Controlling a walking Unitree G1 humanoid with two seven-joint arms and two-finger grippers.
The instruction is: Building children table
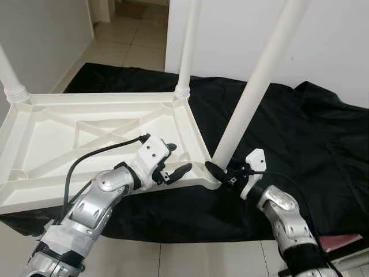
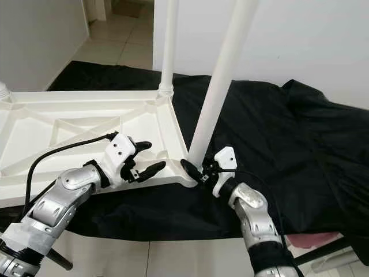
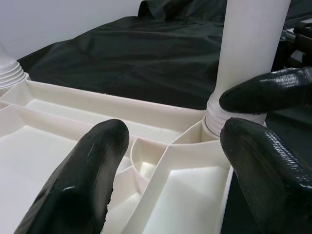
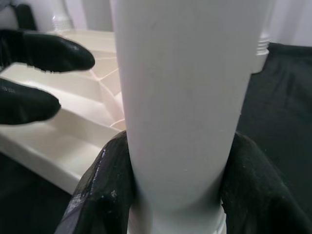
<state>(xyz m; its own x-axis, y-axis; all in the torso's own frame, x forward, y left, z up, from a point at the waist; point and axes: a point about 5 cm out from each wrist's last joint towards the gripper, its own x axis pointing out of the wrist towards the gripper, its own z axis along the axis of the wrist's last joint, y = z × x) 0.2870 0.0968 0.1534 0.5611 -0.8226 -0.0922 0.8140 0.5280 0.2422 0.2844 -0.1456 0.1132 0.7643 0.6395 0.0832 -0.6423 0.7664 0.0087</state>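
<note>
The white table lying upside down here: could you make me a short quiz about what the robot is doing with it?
1. True or false: the right gripper is shut on the leaning table leg.
2. What lies under the upturned tabletop? A) black cloth B) carpet C) newspaper
3. Fill in: the left gripper hovers with its fingers ____ above the tabletop's near corner.

Key: 1 true; 2 A, the black cloth; 3 open.

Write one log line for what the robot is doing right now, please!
step: fitting leg | right gripper: shut on table leg, at corner socket | left gripper: open, over upturned tabletop | black cloth underneath
</note>
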